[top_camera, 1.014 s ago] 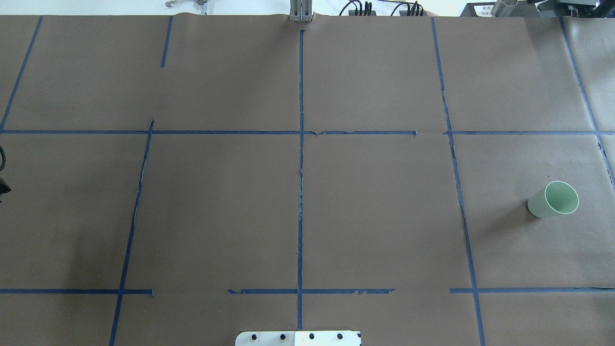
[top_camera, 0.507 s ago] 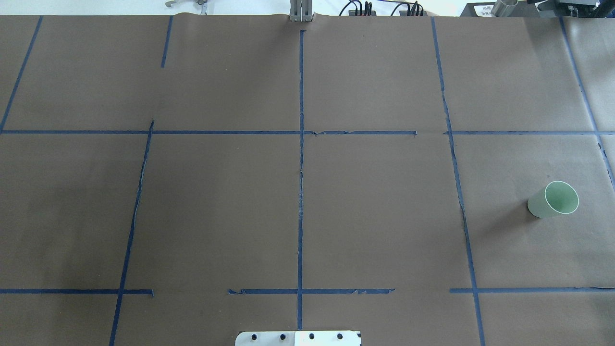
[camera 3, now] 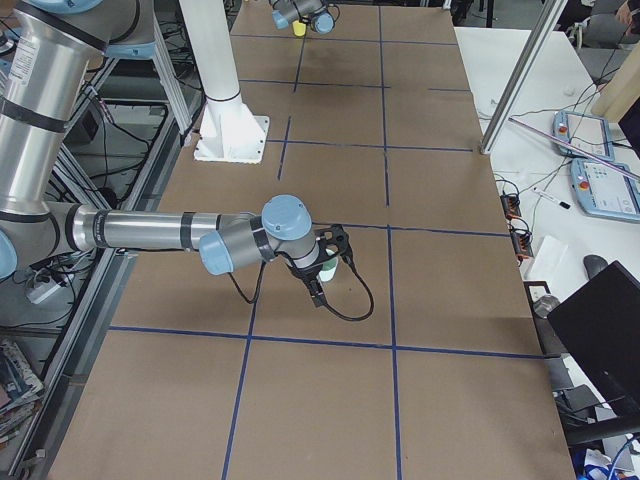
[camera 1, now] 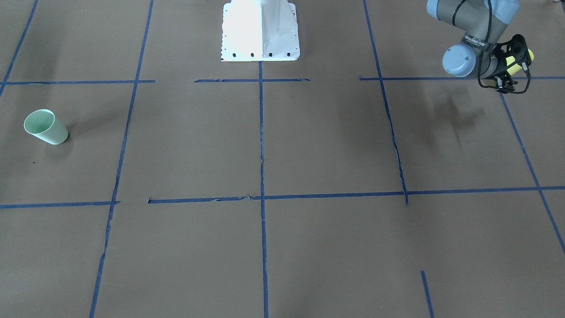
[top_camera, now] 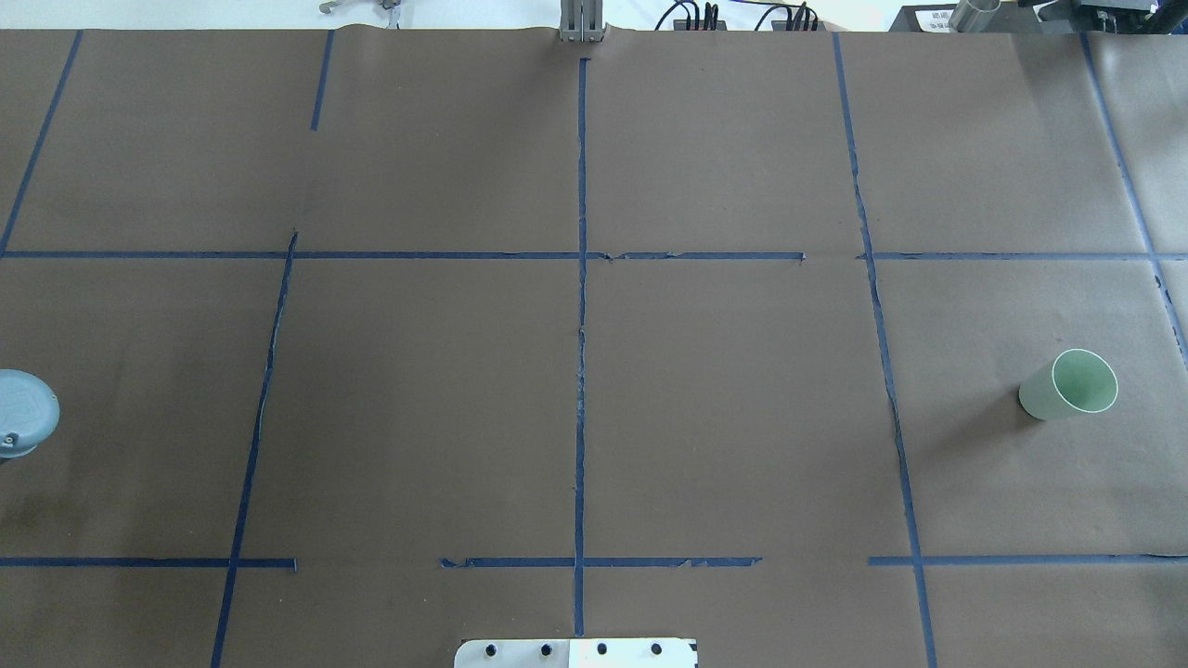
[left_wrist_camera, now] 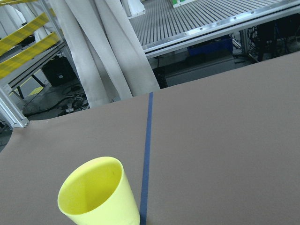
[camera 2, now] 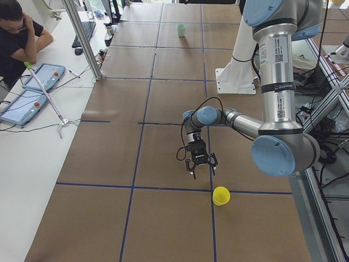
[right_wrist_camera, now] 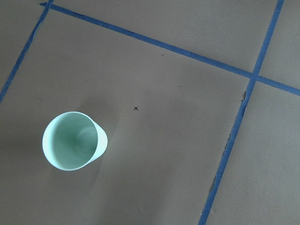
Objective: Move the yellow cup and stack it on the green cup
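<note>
The yellow cup (camera 2: 221,195) stands upright near the table's end on my left; it fills the lower left of the left wrist view (left_wrist_camera: 98,192). My left gripper (camera 2: 201,171) hangs above the table just beside it, jaws spread and empty; the front view shows the left gripper (camera 1: 511,70) partly covering the yellow cup (camera 1: 529,56). The green cup (top_camera: 1069,385) stands upright at the far right, also in the right wrist view (right_wrist_camera: 72,140). My right gripper (camera 3: 325,268) hovers over it, seen only from the right side; it is open and empty.
Brown paper with a grid of blue tape lines (top_camera: 581,325) covers the table. The white robot base plate (camera 1: 260,31) sits at the near middle edge. An operator (camera 2: 19,33) sits at a side desk with tablets.
In the overhead view a grey joint of my left arm has come in at the left edge. The green cup has not moved.
</note>
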